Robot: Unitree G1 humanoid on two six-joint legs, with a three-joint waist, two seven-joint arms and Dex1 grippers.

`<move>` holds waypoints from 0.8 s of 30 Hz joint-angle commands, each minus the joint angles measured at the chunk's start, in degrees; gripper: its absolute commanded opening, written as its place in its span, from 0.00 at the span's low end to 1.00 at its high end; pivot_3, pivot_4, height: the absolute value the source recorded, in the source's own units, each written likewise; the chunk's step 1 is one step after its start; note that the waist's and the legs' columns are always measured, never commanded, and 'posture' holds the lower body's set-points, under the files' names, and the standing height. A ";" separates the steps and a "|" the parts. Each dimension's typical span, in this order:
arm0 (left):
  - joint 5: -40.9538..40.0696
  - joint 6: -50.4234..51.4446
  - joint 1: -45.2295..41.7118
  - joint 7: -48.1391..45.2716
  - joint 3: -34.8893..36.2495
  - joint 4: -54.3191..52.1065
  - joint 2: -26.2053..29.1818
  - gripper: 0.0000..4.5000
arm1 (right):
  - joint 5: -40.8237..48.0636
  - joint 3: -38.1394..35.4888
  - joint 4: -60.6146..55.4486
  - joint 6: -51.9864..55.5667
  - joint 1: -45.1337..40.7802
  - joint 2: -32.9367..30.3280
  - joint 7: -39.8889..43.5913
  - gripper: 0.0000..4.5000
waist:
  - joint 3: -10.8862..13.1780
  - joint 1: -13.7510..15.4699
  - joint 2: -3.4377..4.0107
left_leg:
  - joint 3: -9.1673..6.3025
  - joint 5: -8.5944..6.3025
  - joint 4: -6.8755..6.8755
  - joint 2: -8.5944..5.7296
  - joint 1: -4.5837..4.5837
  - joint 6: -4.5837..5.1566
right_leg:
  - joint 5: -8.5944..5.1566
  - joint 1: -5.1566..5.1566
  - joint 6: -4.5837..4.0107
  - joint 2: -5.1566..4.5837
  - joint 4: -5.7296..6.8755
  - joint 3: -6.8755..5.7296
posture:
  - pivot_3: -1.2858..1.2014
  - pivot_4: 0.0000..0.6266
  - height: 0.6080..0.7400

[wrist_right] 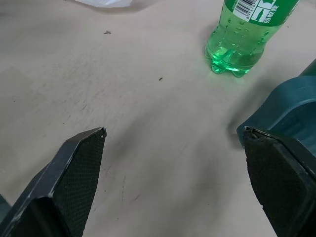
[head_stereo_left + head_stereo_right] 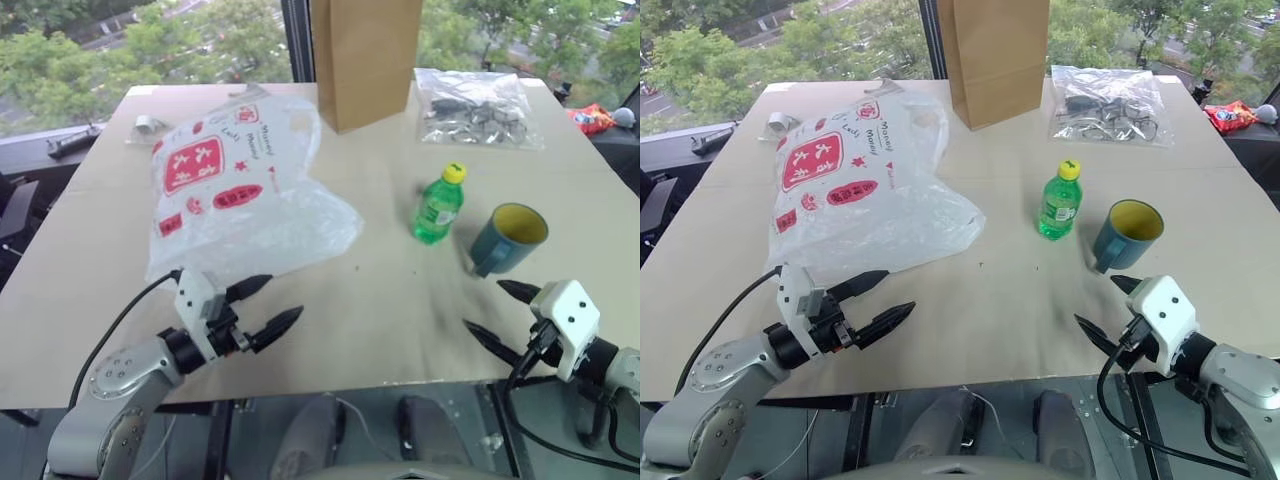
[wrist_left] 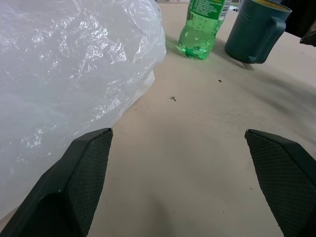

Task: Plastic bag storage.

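Both arms low over the near table edge, forearms angled inward. Left gripper (image 2: pixel 268 305): fingers spread wide, empty, tips just short of the plastic bag's near edge. Right gripper (image 2: pixel 503 314): fingers also wide apart, empty, near the mug's base.

Plastic bag (image 2: pixel 235 195): crinkly, translucent white, red printed panels, slumped flat on the left half of the matte beige table (image 2: pixel 380 300). Right of it, a green ribbed bottle (image 2: pixel 438 205) with yellow cap stands upright beside a teal mug (image 2: pixel 508 238), yellow inside.

Far edge: upright brown paper bag (image 2: pixel 365 60); clear packet (image 2: pixel 475 108) of dark items.
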 commanded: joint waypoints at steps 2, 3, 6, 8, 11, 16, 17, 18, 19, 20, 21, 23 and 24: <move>-3.10 0.39 -3.29 0.18 0.20 -2.32 -0.21 0.99 | 1.03 0.18 -1.89 -0.23 -1.76 0.41 -0.98 1.00 | 0.01 0.00 0.00 | 0.00 0.00 0.00 0.00 0.00 0.00 | 0.00 0.00 0.00 0.00 0.00 0.00 | 0.52 0.24 1.00; -4.47 1.61 -4.71 0.96 -0.05 -3.11 -0.46 0.99 | 1.53 0.28 -2.41 -0.14 -2.37 0.39 -0.94 1.00 | 0.00 0.02 0.00 | -0.01 0.00 0.00 0.00 0.00 0.00 | 0.00 0.00 0.01 0.00 0.00 -0.01 | 0.52 0.24 1.00; -7.49 4.29 -7.69 3.24 -0.57 -5.01 -0.95 0.99 | 2.89 0.23 -3.41 0.19 -3.55 0.24 -0.79 1.00 | 0.00 0.02 0.00 | -0.03 0.00 0.04 0.00 0.00 0.00 | 0.00 0.02 0.03 0.01 0.00 -0.05 | 0.52 0.24 1.00; -9.49 6.37 -10.29 6.00 -0.86 -6.25 -1.41 0.99 | 4.00 0.28 -4.14 0.96 -4.39 0.22 -1.21 1.00 | 0.01 0.02 0.00 | -0.03 0.00 0.04 -0.01 0.00 0.00 | 0.05 0.01 0.00 0.02 0.00 -0.04 | 0.52 0.24 1.00; -14.27 11.72 -19.58 14.31 -2.22 -8.34 -2.85 0.99 | 5.19 0.38 -5.09 2.66 -6.97 -0.09 -2.49 1.00 | 0.06 0.24 -0.02 | -0.04 0.00 0.01 -0.01 -0.01 0.00 | 0.24 -0.01 0.01 0.05 0.00 -0.04 | 0.52 0.24 1.00; -26.06 27.71 -38.79 27.19 -5.11 -2.66 -3.09 0.99 | 8.15 0.19 -6.22 6.17 -11.57 -0.46 -4.66 1.00 | 0.03 0.23 -0.05 | -0.32 0.02 0.22 -0.11 -0.04 -0.02 | 0.16 0.11 0.22 0.04 0.03 -0.33 | 0.52 0.24 1.00; -27.50 31.04 -45.42 29.48 -6.59 2.23 -5.19 0.99 | 8.86 0.13 -6.39 6.97 -13.21 -0.66 -5.28 1.00 | 0.04 0.15 -0.05 | -0.34 0.03 0.21 -0.14 -0.04 0.01 | 0.18 0.12 0.19 0.04 0.04 -0.33 | 0.52 0.24 1.00; -28.16 33.39 -52.02 31.77 -8.09 7.89 -8.40 0.99 | 9.99 -0.17 -6.64 7.86 -14.96 -0.71 -5.96 1.00 | 0.05 0.44 -0.05 | -0.36 0.07 0.21 -0.17 -0.05 0.07 | 0.23 0.10 0.10 0.04 0.07 -0.33 | 0.52 0.24 1.00; -28.09 35.49 -57.27 34.66 -9.06 13.14 -11.58 0.99 | 11.07 -0.49 -6.88 8.72 -16.53 -0.81 -6.61 1.00 | 0.07 0.65 -0.08 | -0.45 0.18 0.23 -0.24 -0.08 0.23 | 0.25 0.11 0.08 0.02 0.08 -0.41 | 0.52 0.24 1.00; -27.35 37.62 -61.40 38.28 -9.47 17.95 -14.72 0.99 | 12.06 -0.91 -7.14 9.45 -17.85 -1.00 -7.08 1.00 | 0.08 0.74 -0.12 | -0.52 0.21 0.29 -0.26 -0.15 0.21 | 0.26 0.10 0.09 0.02 0.07 -0.50 | 0.52 0.24 1.00; -25.23 38.89 -64.67 41.36 -10.09 22.05 -17.41 0.99 | 13.06 -1.28 -7.39 10.19 -19.20 -1.30 -7.45 1.00 | 0.07 0.82 -0.13 | -0.57 0.21 0.36 -0.28 -0.18 0.21 | 0.26 0.12 0.11 0.03 0.07 -0.54 | 0.52 0.24 1.00; -20.43 40.05 -70.08 48.01 -10.17 29.94 -22.24 0.99 | 15.50 -1.93 -7.96 11.52 -22.41 -2.12 -8.20 1.00 | 0.06 0.52 -0.12 | -0.58 0.21 0.38 -0.35 -0.19 0.22 | 0.27 0.15 0.09 -0.03 0.03 -0.52 | 0.52 0.24 1.00; -18.58 40.77 -72.09 51.09 -9.78 33.44 -24.14 0.99 | 16.91 -2.21 -8.27 12.10 -24.05 -2.50 -8.65 1.00 | 0.07 0.28 -0.12 | -0.53 0.32 0.35 -0.36 -0.19 0.03 | 0.29 0.14 0.07 -0.05 0.04 -0.46 | 0.52 0.24 1.00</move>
